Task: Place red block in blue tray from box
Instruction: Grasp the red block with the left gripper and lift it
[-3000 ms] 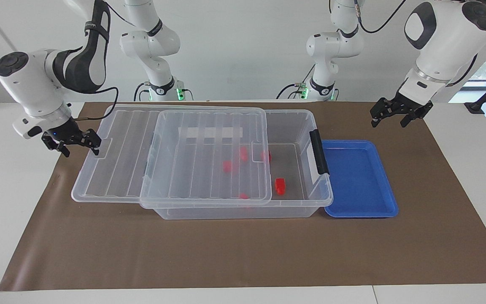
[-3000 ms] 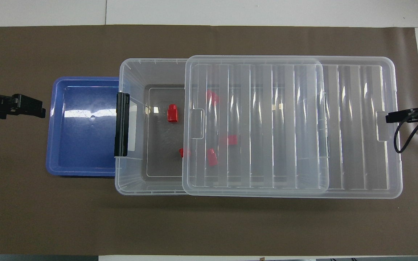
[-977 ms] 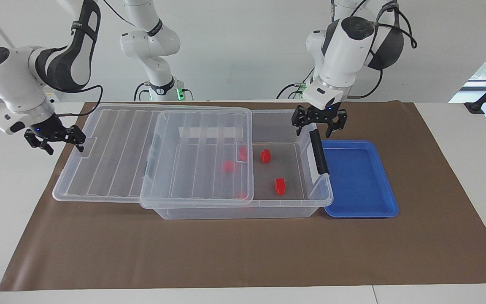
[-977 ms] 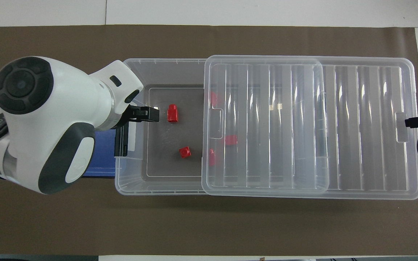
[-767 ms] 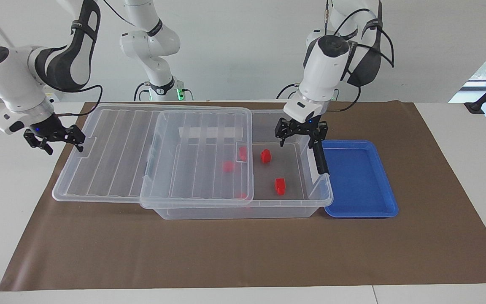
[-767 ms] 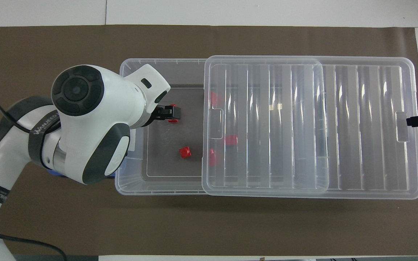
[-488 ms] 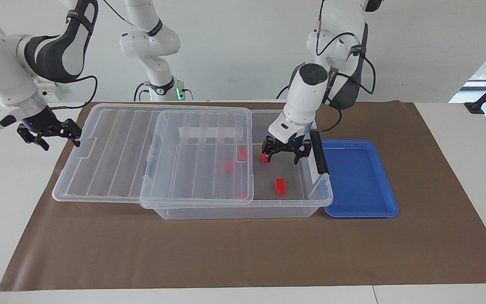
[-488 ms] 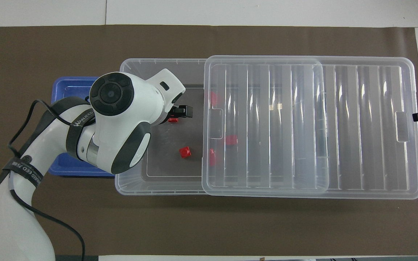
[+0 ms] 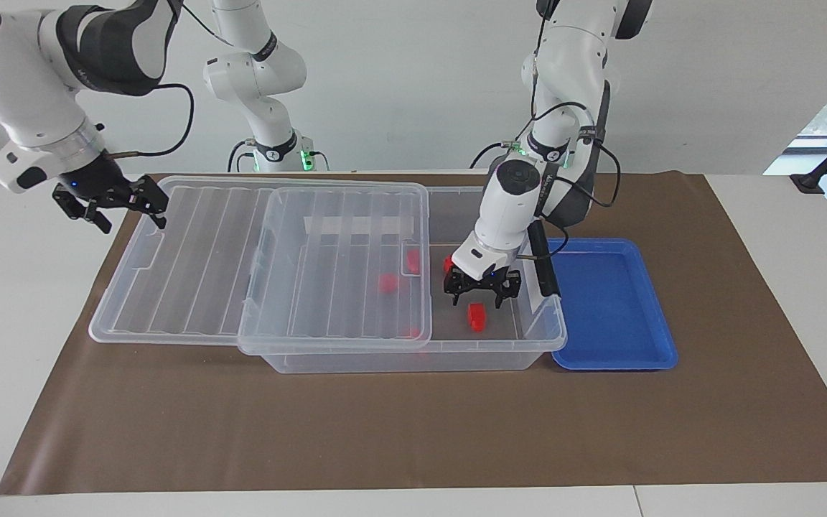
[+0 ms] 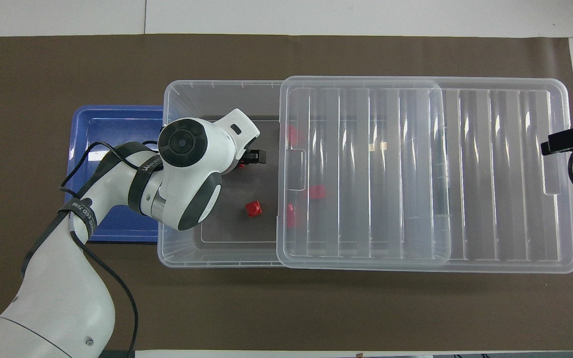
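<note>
Inside the box (image 9: 528, 337), left gripper (image 9: 482, 286) open over a red block (image 9: 477, 317), holding nothing, right gripper (image 9: 108, 203) open

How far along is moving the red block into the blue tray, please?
Done: the ribbed clear lid is slid aside, opening the clear plastic box. In hand: the open left tool hangs inside it, above a small red plastic block. The right tool moves up, away from the lid. Remaining: grasp, lift, place in the bare shallow blue tray.
</note>
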Tool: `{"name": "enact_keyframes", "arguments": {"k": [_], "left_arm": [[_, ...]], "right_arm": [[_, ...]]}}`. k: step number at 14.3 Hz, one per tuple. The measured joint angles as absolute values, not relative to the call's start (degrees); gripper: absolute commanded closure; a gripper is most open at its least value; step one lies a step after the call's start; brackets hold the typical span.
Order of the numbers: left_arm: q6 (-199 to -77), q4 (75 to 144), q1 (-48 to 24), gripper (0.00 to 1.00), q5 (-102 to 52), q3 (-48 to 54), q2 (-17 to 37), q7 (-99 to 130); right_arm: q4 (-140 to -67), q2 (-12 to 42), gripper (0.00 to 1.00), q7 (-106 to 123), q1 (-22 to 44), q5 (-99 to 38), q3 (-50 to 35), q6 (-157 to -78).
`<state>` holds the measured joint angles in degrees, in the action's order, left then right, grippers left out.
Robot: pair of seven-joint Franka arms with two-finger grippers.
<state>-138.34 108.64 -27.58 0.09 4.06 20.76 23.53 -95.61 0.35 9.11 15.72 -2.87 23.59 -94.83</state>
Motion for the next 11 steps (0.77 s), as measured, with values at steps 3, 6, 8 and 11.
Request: {"name": "enact_keyframes", "arguments": {"k": [3,6,8,11], "left_arm": [[-139.07,108.67,-27.58,0.88,0.16,3.96,21.64,23.66],[-139.62,109.13,-27.56,1.0,0.24,3.71,21.64,23.8],[-139.85,109.28,-27.56,1.0,0.29,3.69,21.57,26.3],[-139.88,109.21,-27.54,1.0,0.41,3.68,20.9,29.12]], "right_arm": [[-95.42,-1.66,0.0,3.66,18.99,-2.61,23.54,-91.06],[-95.52,-1.85,0.0,1.67,20.06,-2.22,23.52,-90.88],[-95.59,-1.85,0.0,1.67,19.98,-2.18,23.61,-90.85],[-95.6,-1.85,0.0,1.66,19.81,-2.14,23.64,-90.84]]}}
